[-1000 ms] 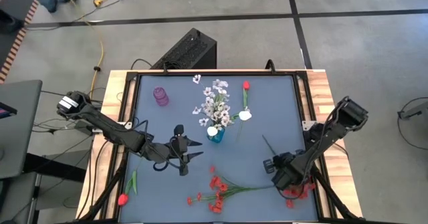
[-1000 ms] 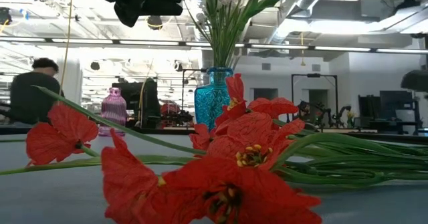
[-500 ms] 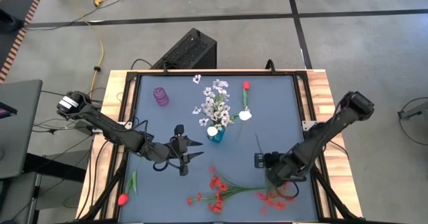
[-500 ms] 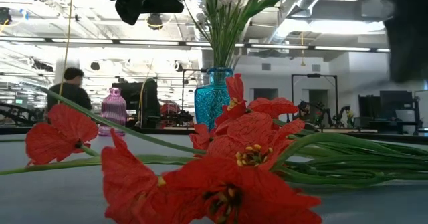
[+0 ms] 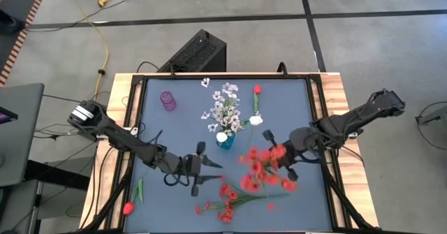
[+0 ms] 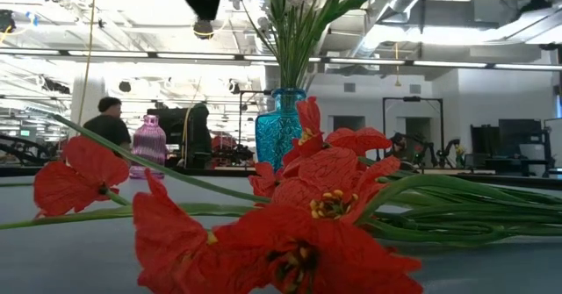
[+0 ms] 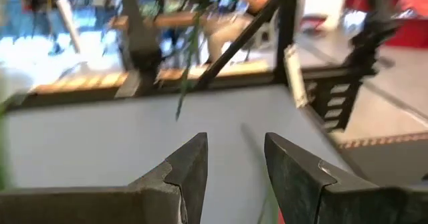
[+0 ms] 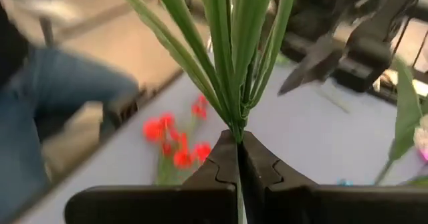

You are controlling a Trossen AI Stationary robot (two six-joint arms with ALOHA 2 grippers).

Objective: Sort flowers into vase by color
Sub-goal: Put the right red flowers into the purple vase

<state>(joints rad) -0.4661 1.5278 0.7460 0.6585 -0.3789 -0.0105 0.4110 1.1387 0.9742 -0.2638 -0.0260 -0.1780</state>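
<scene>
My right gripper (image 5: 286,151) is over the table's right middle, shut on a spray of red flowers (image 5: 262,167). In the right wrist view its fingers (image 8: 237,140) close on green stems. My left gripper (image 5: 204,167) is open above the table's near middle and holds nothing; its own view shows the gap (image 7: 235,167). A blue vase (image 5: 225,141) holds white flowers (image 5: 225,110). A purple vase (image 5: 168,100) stands far left. Another red spray (image 5: 225,200) lies flat near the front edge and fills the low view (image 6: 307,215). My right gripper pinches a bundle of several green stems (image 8: 235,120) between its two fingers, near the stems' lower end. The stems fan out forward past the fingertips. The spray is lifted clear of the table, with its red blooms (image 5: 257,170) out toward the table's left and near side.
A single red bloom (image 5: 257,89) and a white bloom (image 5: 256,121) lie right of the blue vase. A small white bloom (image 5: 205,82) lies at the far edge. A red tulip (image 5: 128,207) lies at the near left corner. A person (image 6: 110,123) moves in the room behind.
My right gripper has risen from the near right corner and moved toward the far edge and the table's middle, carrying the red spray, which is now lifted clear. My left gripper has shifted slightly right and toward the near edge.
</scene>
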